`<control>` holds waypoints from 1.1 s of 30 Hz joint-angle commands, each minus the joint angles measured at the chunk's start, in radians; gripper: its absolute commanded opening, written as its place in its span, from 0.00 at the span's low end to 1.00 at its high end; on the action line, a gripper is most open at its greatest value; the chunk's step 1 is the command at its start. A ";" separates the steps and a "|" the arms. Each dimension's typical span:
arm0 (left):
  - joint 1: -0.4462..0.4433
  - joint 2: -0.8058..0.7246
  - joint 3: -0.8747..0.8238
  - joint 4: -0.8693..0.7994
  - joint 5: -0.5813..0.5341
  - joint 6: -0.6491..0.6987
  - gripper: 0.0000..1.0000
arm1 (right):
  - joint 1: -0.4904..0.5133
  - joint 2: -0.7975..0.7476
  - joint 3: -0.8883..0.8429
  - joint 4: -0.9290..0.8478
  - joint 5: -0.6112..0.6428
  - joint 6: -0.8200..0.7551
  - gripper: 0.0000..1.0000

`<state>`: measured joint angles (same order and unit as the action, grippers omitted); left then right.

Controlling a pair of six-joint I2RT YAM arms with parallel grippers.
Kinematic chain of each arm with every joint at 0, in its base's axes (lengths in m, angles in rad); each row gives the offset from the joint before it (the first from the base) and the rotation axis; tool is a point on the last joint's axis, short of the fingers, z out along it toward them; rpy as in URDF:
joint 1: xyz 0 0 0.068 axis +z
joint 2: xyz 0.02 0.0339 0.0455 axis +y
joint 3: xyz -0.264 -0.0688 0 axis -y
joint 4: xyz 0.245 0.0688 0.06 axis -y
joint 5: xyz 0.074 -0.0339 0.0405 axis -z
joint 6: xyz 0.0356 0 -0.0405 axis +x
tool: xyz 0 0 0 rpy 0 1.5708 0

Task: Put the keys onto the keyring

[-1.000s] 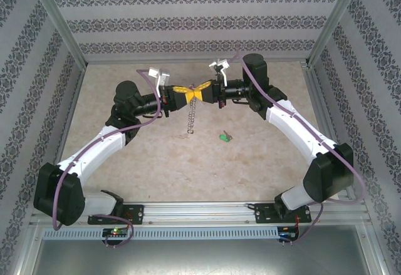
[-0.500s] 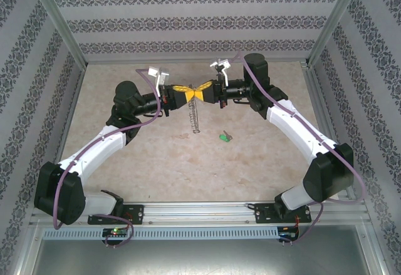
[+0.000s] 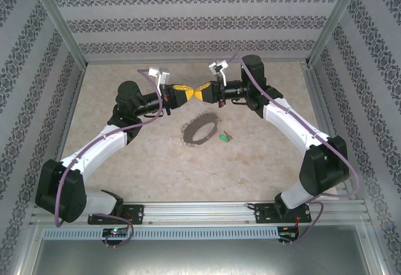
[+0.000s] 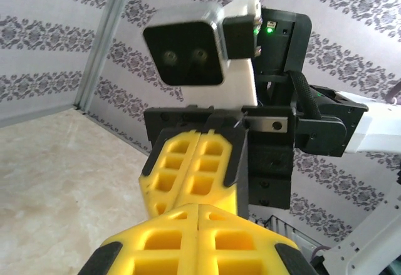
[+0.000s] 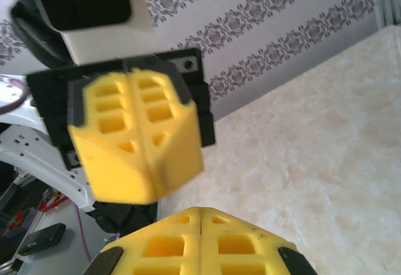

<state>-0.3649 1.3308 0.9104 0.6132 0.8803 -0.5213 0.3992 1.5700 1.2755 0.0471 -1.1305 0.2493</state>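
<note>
The tiny green-headed key (image 3: 224,138) with its short silvery blade lies on the pale stone-patterned table (image 3: 250,175), just beside the right end of the thin silvery-grey, chain-like keyring (image 3: 202,129); the keyring shows as a blurred oval slanting near-left to far-right; both lie nearer the bases than the yellow-fingered left gripper (image 3: 190,94) and right gripper (image 3: 203,92), which are raised tip to tip, each with jaws together on nothing; the right arm looks nearer the key.

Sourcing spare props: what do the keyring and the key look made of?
Keyring: thin grey loop, probably metal, matte-looking; blurred here, so unsure. Key: bright green head, likely plastic or a coating; the blade is too small to judge.
</note>
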 commanded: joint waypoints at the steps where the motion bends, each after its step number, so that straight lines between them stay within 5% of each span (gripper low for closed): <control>1: 0.007 -0.016 -0.032 -0.022 -0.060 0.042 0.00 | -0.014 0.025 -0.051 0.048 0.071 0.043 0.02; 3: 0.006 -0.023 -0.041 -0.041 -0.090 0.052 0.00 | -0.024 0.034 -0.079 0.059 0.126 0.066 0.09; 6: 0.007 -0.022 -0.044 -0.093 -0.135 0.079 0.03 | -0.050 0.057 -0.089 0.022 0.248 0.103 0.33; 11: 0.005 0.015 -0.017 -0.223 -0.173 0.130 0.37 | -0.089 0.102 -0.088 -0.080 0.477 0.168 0.50; 17: -0.009 0.091 0.032 -0.362 -0.239 0.172 0.71 | -0.154 0.195 -0.078 -0.214 0.685 0.199 0.53; 33: -0.034 0.256 0.117 -0.484 -0.408 0.148 0.79 | -0.172 0.426 -0.071 -0.164 0.596 0.269 0.58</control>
<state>-0.3870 1.5898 1.0042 0.1471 0.5148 -0.3672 0.2108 1.9759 1.1793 -0.1341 -0.4881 0.4885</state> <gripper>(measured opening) 0.789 0.584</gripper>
